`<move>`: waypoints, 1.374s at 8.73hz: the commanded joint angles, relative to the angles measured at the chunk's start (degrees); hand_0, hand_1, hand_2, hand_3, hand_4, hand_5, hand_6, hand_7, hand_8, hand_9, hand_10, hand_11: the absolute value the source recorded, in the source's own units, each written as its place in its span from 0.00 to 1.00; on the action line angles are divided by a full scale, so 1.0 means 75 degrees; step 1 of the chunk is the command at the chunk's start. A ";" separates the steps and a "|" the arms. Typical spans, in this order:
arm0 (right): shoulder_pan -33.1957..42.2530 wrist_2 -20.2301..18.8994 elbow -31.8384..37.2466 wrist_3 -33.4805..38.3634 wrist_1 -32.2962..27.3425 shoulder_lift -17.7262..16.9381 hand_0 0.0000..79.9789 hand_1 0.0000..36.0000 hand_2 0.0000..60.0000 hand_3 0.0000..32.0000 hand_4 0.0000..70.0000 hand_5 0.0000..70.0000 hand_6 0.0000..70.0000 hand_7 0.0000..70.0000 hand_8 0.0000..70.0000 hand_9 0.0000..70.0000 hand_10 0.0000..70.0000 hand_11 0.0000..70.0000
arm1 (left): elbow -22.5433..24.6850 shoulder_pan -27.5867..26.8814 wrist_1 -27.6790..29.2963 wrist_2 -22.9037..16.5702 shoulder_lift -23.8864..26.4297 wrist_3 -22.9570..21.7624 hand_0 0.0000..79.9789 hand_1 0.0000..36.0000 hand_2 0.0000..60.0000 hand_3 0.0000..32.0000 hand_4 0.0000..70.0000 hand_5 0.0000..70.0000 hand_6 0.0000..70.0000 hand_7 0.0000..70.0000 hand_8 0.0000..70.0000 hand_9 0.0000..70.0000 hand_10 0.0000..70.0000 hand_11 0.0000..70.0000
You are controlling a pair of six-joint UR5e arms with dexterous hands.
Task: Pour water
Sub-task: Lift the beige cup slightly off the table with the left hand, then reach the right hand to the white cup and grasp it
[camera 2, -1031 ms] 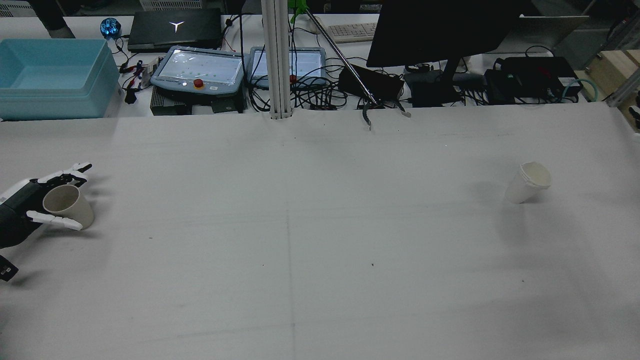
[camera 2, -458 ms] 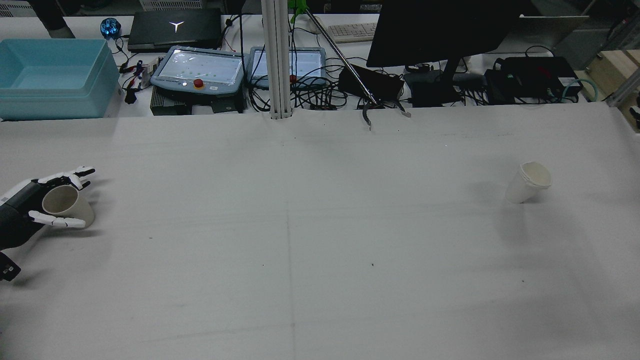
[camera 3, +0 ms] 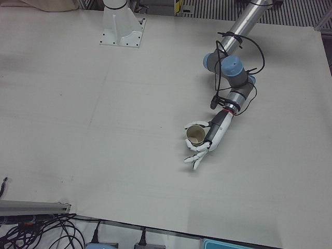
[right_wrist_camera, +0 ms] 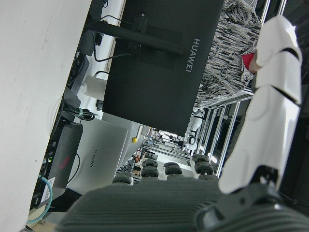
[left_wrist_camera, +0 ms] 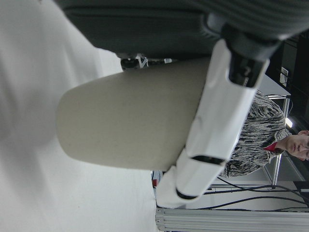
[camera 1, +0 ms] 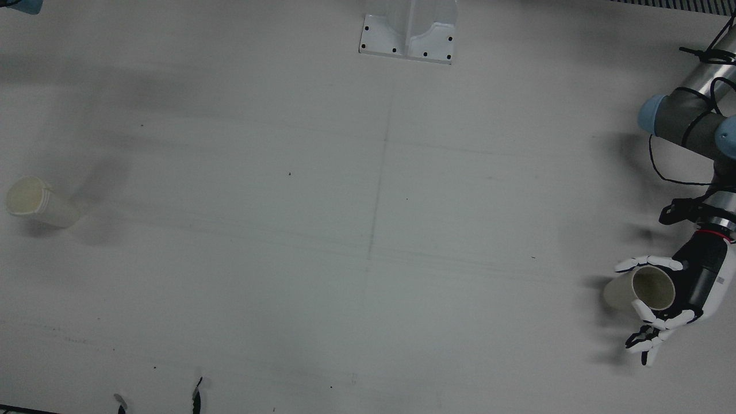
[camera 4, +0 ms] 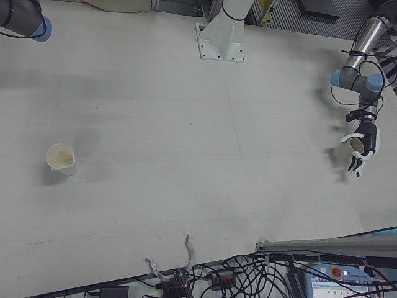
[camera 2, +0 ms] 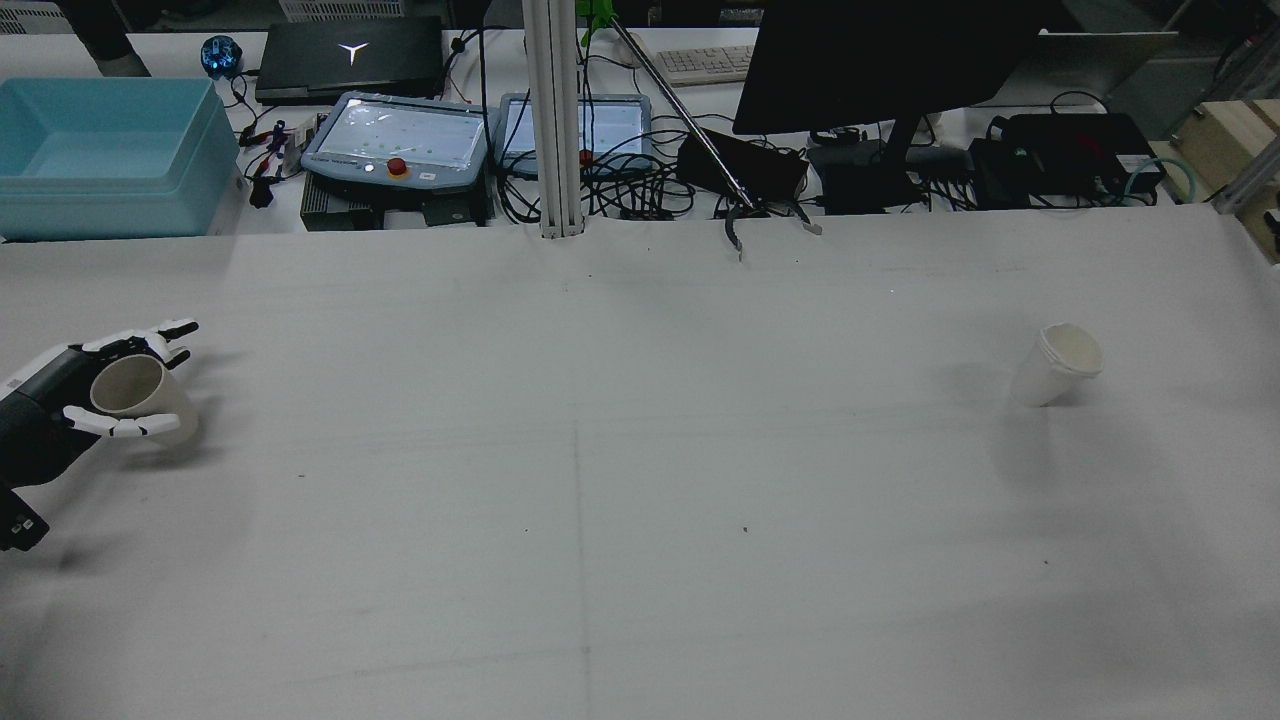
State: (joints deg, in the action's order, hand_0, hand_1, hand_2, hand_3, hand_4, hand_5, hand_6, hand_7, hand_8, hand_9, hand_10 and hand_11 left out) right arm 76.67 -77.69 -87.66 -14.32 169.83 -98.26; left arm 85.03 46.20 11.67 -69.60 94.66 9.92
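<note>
Rear view shows the left hand point(camera 2: 75, 400) wrapped around a beige paper cup point(camera 2: 140, 395) at the table's point(camera 2: 640, 500) left edge, cup upright. The white cup point(camera 2: 1055, 365) stands well apart near the right edge. Tilting early would spill any water; the right hand's point(right_wrist_camera: 270, 96) fingers look extended, holding nothing visible.

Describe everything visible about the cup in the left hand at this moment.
The beige cup is a plain tapered paper-looking cup with an open round mouth and no lid or print. It is upright, its mouth facing up, in the left hand, whose white fingers wrap both sides of its wall. It is at the table's far left edge in the rear view. The inside looks dry; no water is discernible. Its base is clear of the table.
</note>
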 commanded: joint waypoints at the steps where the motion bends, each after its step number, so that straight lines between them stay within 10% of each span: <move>1: -0.0074 -0.0024 0.0352 -0.0117 -0.0224 0.0000 0.62 0.53 0.21 0.07 0.00 0.08 0.08 0.00 0.07 0.10 0.00 0.00 | 0.0848 0.0028 -0.0793 -0.0013 -0.0071 -0.0304 1.00 1.00 1.00 0.00 0.90 1.00 0.23 0.22 0.07 0.04 0.10 0.20; 4: -0.0331 -0.0001 0.3267 -0.0129 -0.3047 0.0574 0.66 0.64 0.29 0.00 0.01 0.10 0.12 0.02 0.09 0.10 0.00 0.00 | 0.1352 0.0004 -0.1309 -0.0024 -0.0059 -0.0304 1.00 1.00 1.00 0.00 0.90 1.00 0.23 0.23 0.07 0.04 0.09 0.19; 5: -0.0704 0.0011 0.3668 -0.0153 -0.3074 0.0841 0.69 0.70 0.41 0.00 0.23 0.11 0.19 0.18 0.10 0.11 0.00 0.00 | 0.1481 0.0004 -0.1449 -0.0025 -0.0059 -0.0304 1.00 1.00 1.00 0.00 0.91 1.00 0.23 0.23 0.07 0.04 0.09 0.19; 6: -0.1113 0.0011 0.3869 -0.0200 -0.3086 0.1122 0.69 0.71 0.43 0.00 0.25 0.11 0.20 0.20 0.10 0.11 0.00 0.00 | 0.1622 0.0004 -0.1567 -0.0025 -0.0059 -0.0304 1.00 1.00 1.00 0.00 0.91 1.00 0.23 0.23 0.07 0.04 0.10 0.20; 12: -0.1890 -0.0024 0.3426 -0.0504 -0.3109 0.1196 0.76 0.89 0.46 0.00 0.10 0.13 0.16 0.14 0.05 0.04 0.00 0.00 | 0.1822 0.0039 -0.1709 -0.0013 -0.0130 -0.0327 1.00 1.00 1.00 0.00 0.89 1.00 0.22 0.22 0.07 0.04 0.09 0.19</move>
State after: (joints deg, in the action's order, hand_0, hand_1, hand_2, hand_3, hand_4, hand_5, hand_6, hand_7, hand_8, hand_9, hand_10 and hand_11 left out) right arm 64.21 -77.64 -61.09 -17.32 146.45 -89.16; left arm 98.63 46.46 -1.09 -69.71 93.89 7.56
